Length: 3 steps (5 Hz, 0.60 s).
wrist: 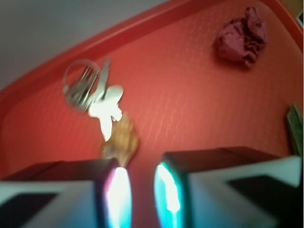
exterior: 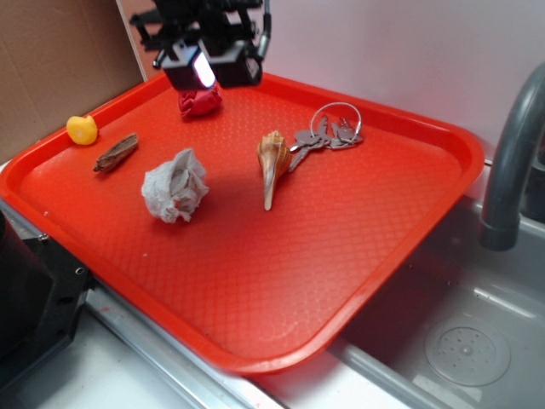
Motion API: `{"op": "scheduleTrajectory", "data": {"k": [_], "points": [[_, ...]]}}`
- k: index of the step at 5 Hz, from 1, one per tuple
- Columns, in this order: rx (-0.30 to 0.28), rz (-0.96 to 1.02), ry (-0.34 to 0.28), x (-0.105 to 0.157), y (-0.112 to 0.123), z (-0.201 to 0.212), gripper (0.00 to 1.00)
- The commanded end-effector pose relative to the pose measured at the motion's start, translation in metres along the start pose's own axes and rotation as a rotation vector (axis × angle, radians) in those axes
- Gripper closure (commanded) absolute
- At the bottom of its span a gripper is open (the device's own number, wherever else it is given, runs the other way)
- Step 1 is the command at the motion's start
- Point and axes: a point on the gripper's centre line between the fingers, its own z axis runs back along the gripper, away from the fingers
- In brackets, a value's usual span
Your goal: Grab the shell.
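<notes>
The shell point(exterior: 272, 162) lies in the middle of the red tray point(exterior: 255, 362), its ridged tan head toward the back and its pale point toward the front. My gripper point(exterior: 210, 75) hangs above the tray's back left part, well apart from the shell. In the wrist view the shell point(wrist: 121, 137) is a blurred brown shape just beyond the left finger point(wrist: 61, 190), which hides part of it. The lit pads stand a narrow gap apart, and only tray surface shows between them.
A bunch of keys point(exterior: 328, 136) lies just behind and right of the shell. A crumpled white paper ball point(exterior: 174, 186), a dark bark-like piece point(exterior: 117, 153), a yellow duck point(exterior: 82, 129) and a crumpled red thing point(exterior: 199, 102) lie at the left. A faucet point(exterior: 511, 162) and sink point(exterior: 460, 341) stand right.
</notes>
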Motion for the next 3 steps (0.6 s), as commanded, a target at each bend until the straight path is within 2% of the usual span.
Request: {"op": "scheduleTrajectory", "data": {"k": [1,2,3], "points": [[-0.025,0.015,0.006,0.014,-0.012,-0.027,0.0],[-0.013,0.021,0.119,0.007,-0.01,-0.046,0.0],[-0.011,0.052,0.207,0.0,-0.003,-0.065,0.0]]}}
